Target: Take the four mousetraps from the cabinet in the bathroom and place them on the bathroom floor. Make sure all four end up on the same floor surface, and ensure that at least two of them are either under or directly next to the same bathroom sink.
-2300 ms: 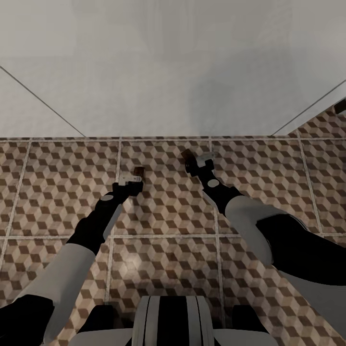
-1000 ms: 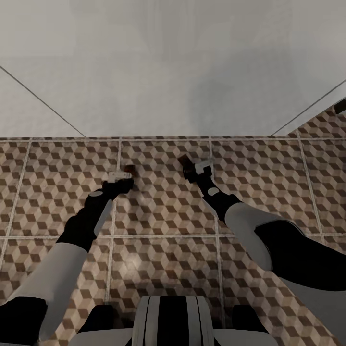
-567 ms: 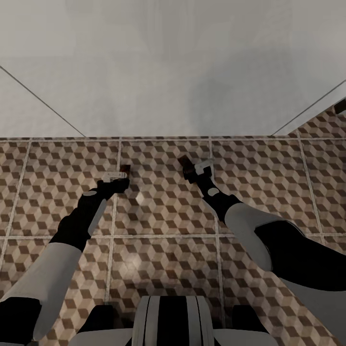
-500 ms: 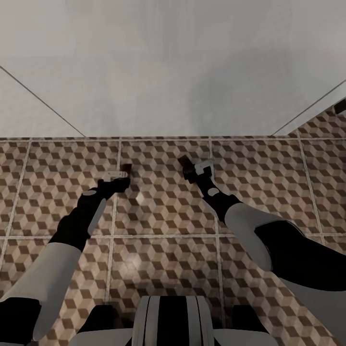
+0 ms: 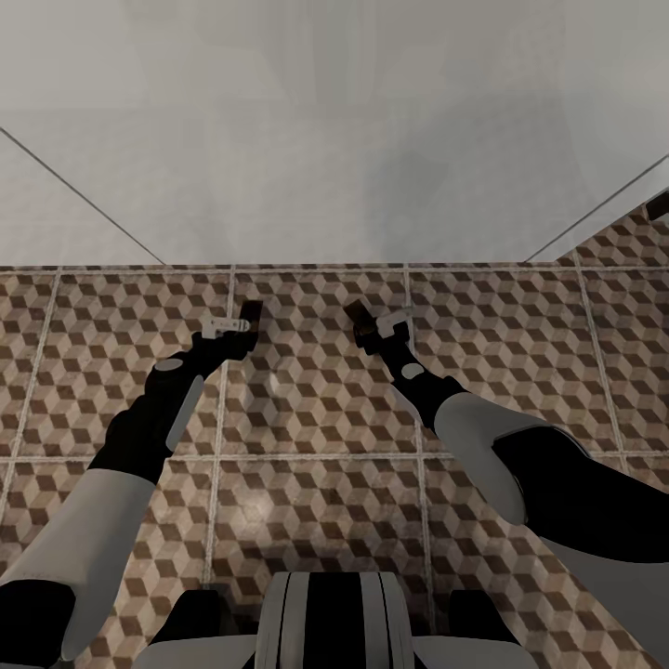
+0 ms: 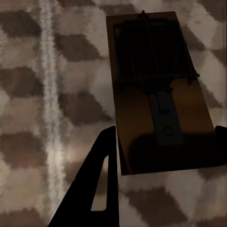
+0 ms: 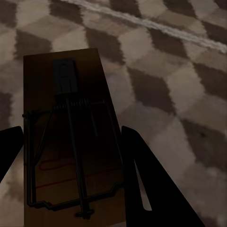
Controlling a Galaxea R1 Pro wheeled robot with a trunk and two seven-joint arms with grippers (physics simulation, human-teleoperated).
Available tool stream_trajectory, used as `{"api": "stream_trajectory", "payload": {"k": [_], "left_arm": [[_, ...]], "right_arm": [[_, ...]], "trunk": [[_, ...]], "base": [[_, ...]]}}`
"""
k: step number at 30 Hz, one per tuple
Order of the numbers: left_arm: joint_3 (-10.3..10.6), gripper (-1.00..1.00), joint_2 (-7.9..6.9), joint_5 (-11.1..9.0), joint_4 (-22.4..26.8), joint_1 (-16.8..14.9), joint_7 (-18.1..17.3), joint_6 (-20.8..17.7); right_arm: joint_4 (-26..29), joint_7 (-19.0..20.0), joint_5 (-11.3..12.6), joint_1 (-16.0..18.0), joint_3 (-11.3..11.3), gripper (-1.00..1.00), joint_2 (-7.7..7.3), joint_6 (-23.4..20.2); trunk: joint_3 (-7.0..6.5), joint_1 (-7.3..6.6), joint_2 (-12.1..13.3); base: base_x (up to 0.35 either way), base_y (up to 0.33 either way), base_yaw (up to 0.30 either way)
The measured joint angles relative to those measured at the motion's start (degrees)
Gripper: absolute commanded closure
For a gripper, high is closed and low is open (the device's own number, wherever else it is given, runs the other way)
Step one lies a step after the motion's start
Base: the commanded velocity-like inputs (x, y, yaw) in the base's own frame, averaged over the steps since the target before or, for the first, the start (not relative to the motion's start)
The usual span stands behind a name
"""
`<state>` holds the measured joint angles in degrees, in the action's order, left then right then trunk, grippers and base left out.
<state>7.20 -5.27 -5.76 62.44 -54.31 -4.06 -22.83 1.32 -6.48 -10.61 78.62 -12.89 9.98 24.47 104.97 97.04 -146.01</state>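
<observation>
Two mousetraps are in view, each a small brown board with wire, one in each gripper. In the head view my left gripper (image 5: 237, 325) holds one mousetrap (image 5: 249, 314) low over the cube-patterned bathroom floor (image 5: 316, 409). My right gripper (image 5: 376, 325) holds the other mousetrap (image 5: 357, 313) close by. In the left wrist view the dark fingers (image 6: 101, 184) press the board (image 6: 158, 90) from both sides. The right wrist view has the second board (image 7: 71, 118) clamped between the fingers (image 7: 139, 184) in the same way. Whether either board touches the tiles I cannot tell. The cabinet is out of view.
A pale, flat white surface (image 5: 334, 139) rises just beyond the two traps, meeting the floor along a straight line. A dark object (image 5: 659, 204) shows at the far right edge. My own base (image 5: 325, 623) sits at the near edge, with open tiles on both sides.
My left arm has moved forward and a little left with its mousetrap, which has turned more upright in the picture. The right arm shifted slightly left early on and has since held still.
</observation>
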Motion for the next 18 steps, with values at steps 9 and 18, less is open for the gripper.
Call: {"api": "stream_trajectory", "payload": {"k": [9, 18], "left_arm": [[0.1, 1.00, 0.11, 0.0, 0.0, 0.1, 0.0, 0.0], [0.1, 1.00, 0.14, 0.0, -2.3, 0.3, 0.0, 0.1]], "right_arm": [[0.0, 0.0, -0.8, 0.0, 0.0, 1.00, 0.00, 0.0], [0.0, 0.0, -1.6, 0.0, 0.0, 1.00, 0.00, -0.1]], "trunk": [[0.00, 0.00, 0.0], [0.00, 0.00, 0.0]], "base": [[0.000, 0.000, 0.000], [0.000, 0.000, 0.000]]}}
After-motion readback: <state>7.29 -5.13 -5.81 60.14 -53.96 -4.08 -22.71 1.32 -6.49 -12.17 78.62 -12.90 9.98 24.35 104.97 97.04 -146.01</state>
